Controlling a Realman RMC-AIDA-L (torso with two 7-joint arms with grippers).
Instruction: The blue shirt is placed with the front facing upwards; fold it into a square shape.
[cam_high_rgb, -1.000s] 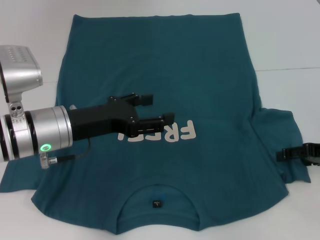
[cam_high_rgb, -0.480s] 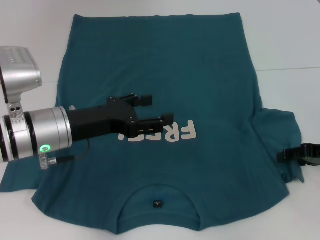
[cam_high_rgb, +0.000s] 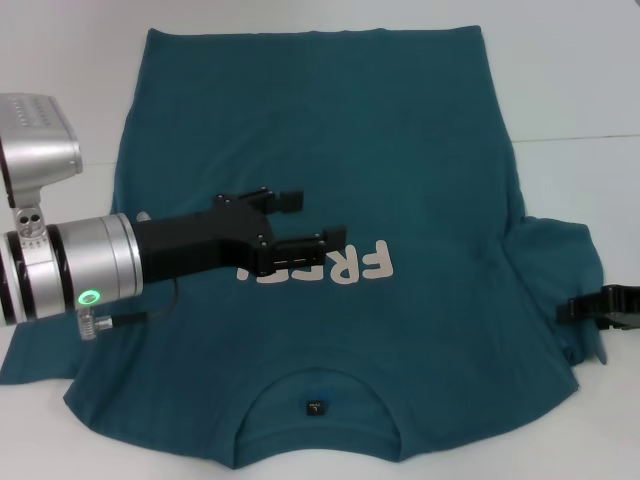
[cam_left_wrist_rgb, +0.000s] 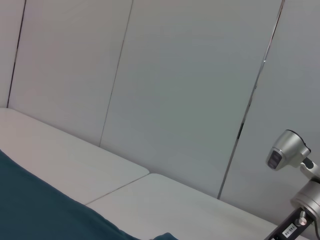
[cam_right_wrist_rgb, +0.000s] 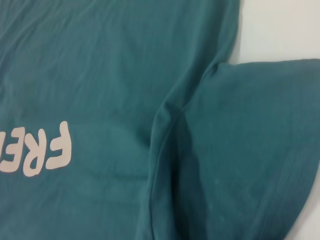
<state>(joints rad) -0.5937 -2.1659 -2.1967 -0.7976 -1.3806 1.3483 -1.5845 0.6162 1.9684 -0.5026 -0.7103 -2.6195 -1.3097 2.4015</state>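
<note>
**Shirt flat, first fold not begun: left arm over chest, right at sleeve**

The blue shirt (cam_high_rgb: 330, 200) lies spread front-up on the white table (cam_high_rgb: 570, 90), collar toward the robot, hem at the far edge. The "FREE!" print (cam_high_rgb: 335, 265) is partly hidden under the left arm. The right sleeve (cam_right_wrist_rgb: 250, 150) lies loosely bunched, with a crease where it joins the body; the left sleeve (cam_high_rgb: 35, 350) lies flat beneath the arm's silver wrist.

The left gripper (cam_high_rgb: 305, 220) hangs over the chest, above the print. Its fingers are parted with nothing between them. The right gripper (cam_high_rgb: 600, 310) sits at the outer edge of the right sleeve, only partly in the head view. Its fingers are closing; I cannot tell whether cloth is caught.

Judgement: no fold is made yet; the step in hand is reaching for the sleeves or side edges. The next move calls for the right gripper to pinch the right sleeve cleanly and pull it outward, straightening it without dragging the body.

Against the frames a second back: the left arm is unchanged; the right gripper has begun closing at the sleeve edge.
</note>
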